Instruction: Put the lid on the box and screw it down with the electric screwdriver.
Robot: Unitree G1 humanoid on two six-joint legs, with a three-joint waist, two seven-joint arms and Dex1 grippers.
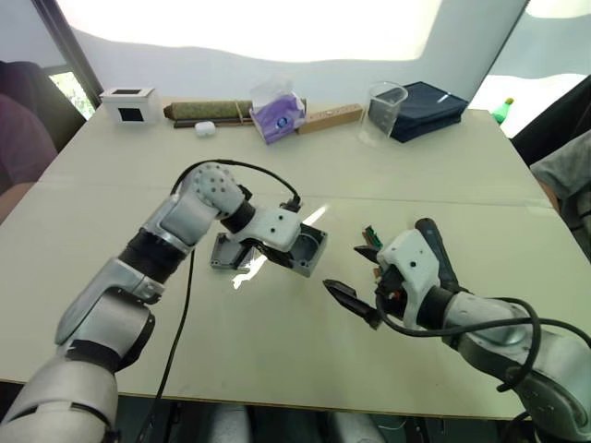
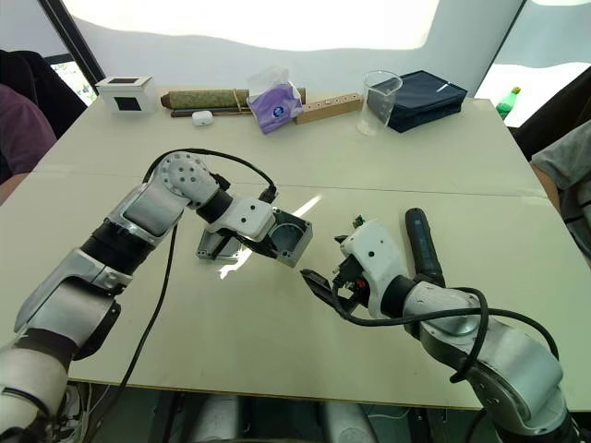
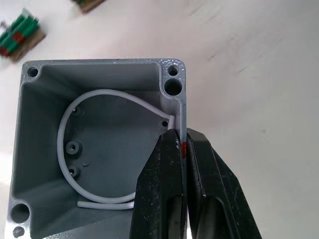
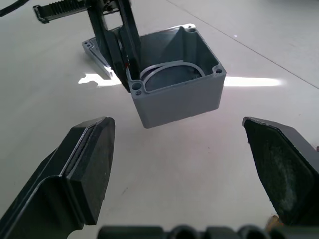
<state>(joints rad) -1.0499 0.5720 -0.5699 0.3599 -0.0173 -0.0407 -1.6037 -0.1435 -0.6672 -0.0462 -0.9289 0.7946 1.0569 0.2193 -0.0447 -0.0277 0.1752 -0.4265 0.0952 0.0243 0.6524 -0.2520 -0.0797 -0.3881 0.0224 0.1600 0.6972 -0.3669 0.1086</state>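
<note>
From the left eye view, the box (image 1: 306,251) sits near the middle of the counter (image 1: 277,351), tipped so its open side faces the near right. The left end effector (image 1: 277,254) pinches one wall of the box, one finger inside and one outside. The lid (image 1: 224,253) lies flat on the counter just to the left of the box, partly hidden by the left wrist. The right end effector (image 1: 362,281) hovers to the right of the box with its fingers spread and nothing between them. The electric screwdriver (image 1: 436,251) lies on the counter beside the right wrist, toward the right edge. Along the far edge stand a white cube (image 1: 128,104), a purple tissue pack (image 1: 278,114), a clear beaker (image 1: 385,111) and a dark blue case (image 1: 427,109).

From the right eye view, the same layout shows, with the electric screwdriver lying lengthwise, pointing from the near edge toward the far edge, apart from the box.

From the left wrist view, the two black fingers (image 3: 162,194) close on the box wall right at a red mark (image 3: 184,148). A white cord loop (image 3: 67,149) curls inside the box. Screw posts sit at the corners.

From the right wrist view, the right fingers (image 4: 87,164) stand wide apart, short of the box, which is apart from them. The lid lies flat to the left of the box, touching or nearly touching it.
</note>
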